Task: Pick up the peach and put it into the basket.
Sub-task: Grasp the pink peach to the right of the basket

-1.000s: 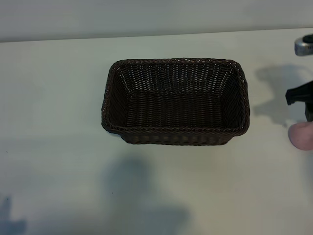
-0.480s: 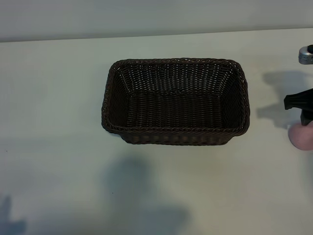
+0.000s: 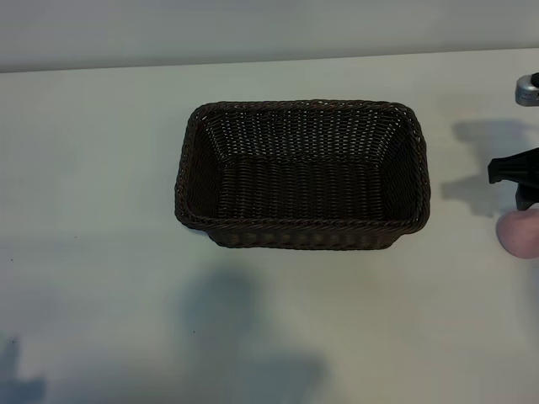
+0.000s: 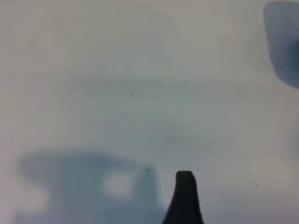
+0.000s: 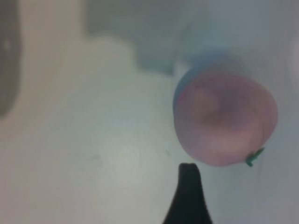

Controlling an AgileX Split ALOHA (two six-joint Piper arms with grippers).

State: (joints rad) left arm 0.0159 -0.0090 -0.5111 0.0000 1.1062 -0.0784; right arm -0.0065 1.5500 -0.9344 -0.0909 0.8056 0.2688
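The dark-brown woven basket (image 3: 303, 174) stands in the middle of the white table with nothing in it. The pale-pink peach (image 3: 520, 233) lies on the table at the far right edge, well apart from the basket. My right gripper (image 3: 515, 175) hangs just above and behind the peach, open and holding nothing. In the right wrist view the peach (image 5: 225, 117), with its small green leaf mark, lies beside one dark fingertip (image 5: 188, 173), not touching it. The left gripper is outside the exterior view; the left wrist view shows a single fingertip (image 4: 185, 182) over bare table, open.
The table's far edge (image 3: 269, 61) runs behind the basket. Soft shadows fall on the tabletop (image 3: 244, 337) in front of the basket. The peach sits at the right border of the exterior view.
My right gripper has shifted slightly, a little lower and leftward over the peach. The peach and the basket have stayed where they were.
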